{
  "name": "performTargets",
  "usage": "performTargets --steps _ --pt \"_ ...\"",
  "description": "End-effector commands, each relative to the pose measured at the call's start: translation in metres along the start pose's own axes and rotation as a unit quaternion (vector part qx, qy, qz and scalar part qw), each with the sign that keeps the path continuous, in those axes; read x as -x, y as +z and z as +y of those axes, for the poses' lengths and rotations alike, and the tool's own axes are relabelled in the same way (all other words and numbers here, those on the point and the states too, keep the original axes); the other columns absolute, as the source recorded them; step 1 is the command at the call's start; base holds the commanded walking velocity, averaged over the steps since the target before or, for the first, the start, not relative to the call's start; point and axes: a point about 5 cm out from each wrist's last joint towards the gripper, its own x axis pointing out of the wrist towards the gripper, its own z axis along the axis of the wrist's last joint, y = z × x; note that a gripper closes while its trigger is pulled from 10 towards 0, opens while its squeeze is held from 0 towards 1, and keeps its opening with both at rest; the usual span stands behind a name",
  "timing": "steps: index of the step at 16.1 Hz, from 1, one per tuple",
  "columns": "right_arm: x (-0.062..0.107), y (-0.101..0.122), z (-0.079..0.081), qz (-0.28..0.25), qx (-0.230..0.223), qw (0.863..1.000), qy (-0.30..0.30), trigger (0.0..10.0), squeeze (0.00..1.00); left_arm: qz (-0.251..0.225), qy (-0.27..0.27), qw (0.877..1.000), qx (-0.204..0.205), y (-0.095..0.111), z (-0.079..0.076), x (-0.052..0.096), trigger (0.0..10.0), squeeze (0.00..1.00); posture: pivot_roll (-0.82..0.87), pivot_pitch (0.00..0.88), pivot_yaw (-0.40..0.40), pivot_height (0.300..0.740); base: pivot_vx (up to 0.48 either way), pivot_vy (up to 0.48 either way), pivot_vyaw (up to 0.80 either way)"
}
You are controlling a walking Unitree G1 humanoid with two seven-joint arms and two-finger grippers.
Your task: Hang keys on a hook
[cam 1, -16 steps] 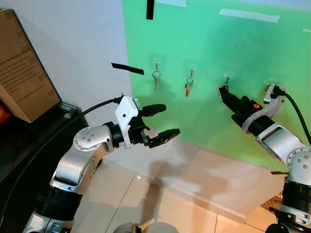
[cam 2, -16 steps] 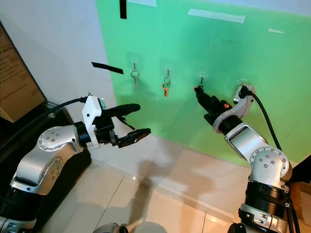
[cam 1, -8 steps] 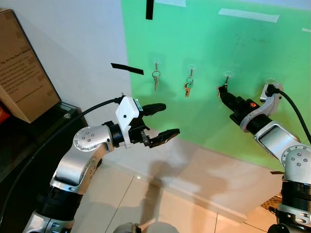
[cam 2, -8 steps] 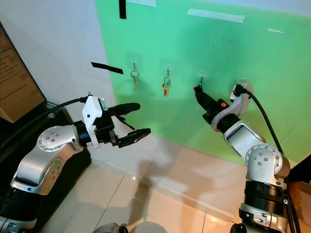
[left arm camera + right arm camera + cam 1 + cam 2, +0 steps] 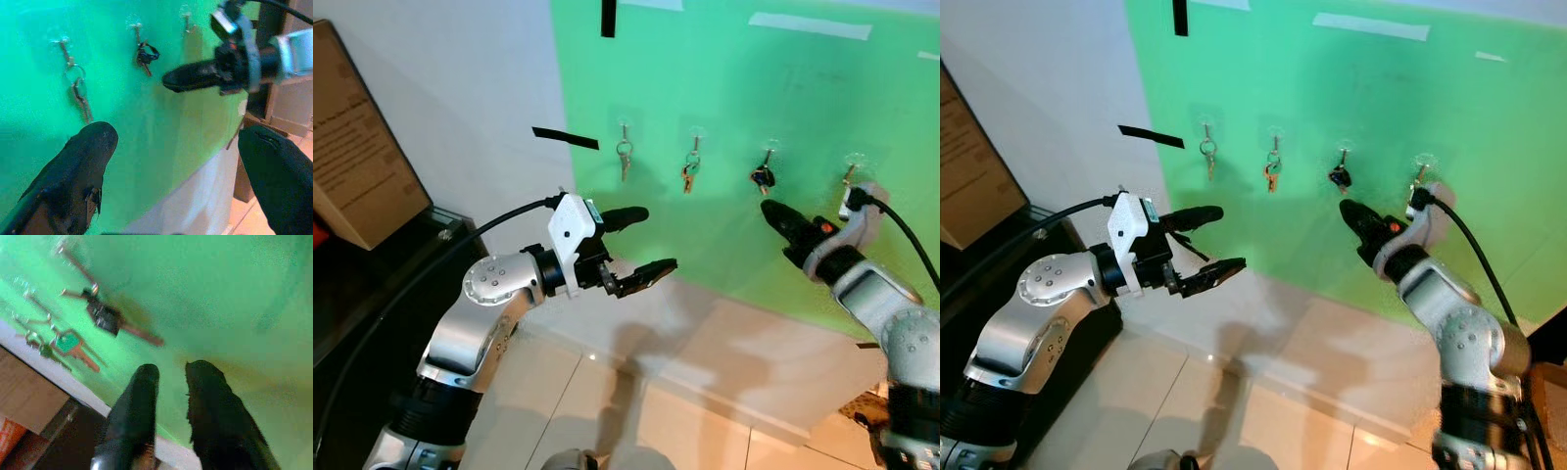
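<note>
A dark bunch of keys [image 5: 763, 177] hangs on the third hook of a row on the green wall sheet [image 5: 803, 88]. My right gripper [image 5: 771, 210] sits just below and to the right of it, apart from it, its fingers [image 5: 139, 387] narrowly open with nothing between them. In the right wrist view the dark keys [image 5: 105, 316] dangle free ahead of the fingertips. Two other key sets [image 5: 624, 157] [image 5: 689, 173] hang on the hooks to the left. My left gripper [image 5: 656, 241] is held out in front of the wall, open wide and empty.
A fourth hook [image 5: 850, 170] at the right end carries nothing. Black tape strips [image 5: 566, 138] are stuck on the wall. A cardboard box [image 5: 352, 166] stands on a black cabinet [image 5: 382, 284] at the left. Tiled floor [image 5: 607, 411] lies below.
The right gripper was up at the third hook with the dark keys; it has let go and drawn back down and away, leaving them hanging. The left arm has stayed put.
</note>
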Motion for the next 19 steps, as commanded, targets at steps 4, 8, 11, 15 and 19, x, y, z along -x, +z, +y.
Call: performTargets --steps 4,8,11,15,19 --pt "0.011 -0.021 0.005 -0.007 0.126 0.992 -0.026 10.0 1.0 0.071 0.141 0.987 -0.007 -0.024 0.016 0.017 10.0 0.71 -0.06 0.0 0.068 0.74 0.0 0.0 0.15" --pt "0.017 -0.064 0.009 -0.012 0.154 0.985 -0.083 10.0 1.0 0.129 0.311 0.942 0.013 -0.06 0.026 0.047 10.0 0.35 -0.07 0.0 0.07 0.74 0.0 0.0 0.78" --pt "0.018 -0.086 0.005 -0.013 0.119 0.988 -0.099 10.0 1.0 0.157 0.349 0.924 -0.008 -0.074 0.021 0.051 10.0 0.32 -0.06 0.0 0.07 0.74 0.0 0.0 0.8" --pt "0.016 -0.096 0.003 0.002 0.137 0.985 -0.105 10.0 1.0 0.158 0.414 0.896 0.035 -0.09 0.011 0.056 10.0 0.28 -0.06 0.0 0.078 0.74 0.0 0.0 0.8" --pt "0.014 -0.094 0.0 0.001 0.138 0.983 -0.119 10.0 1.0 0.147 0.416 0.897 0.031 -0.087 0.012 0.053 10.0 0.28 -0.06 0.0 0.075 0.74 0.0 0.0 0.8"
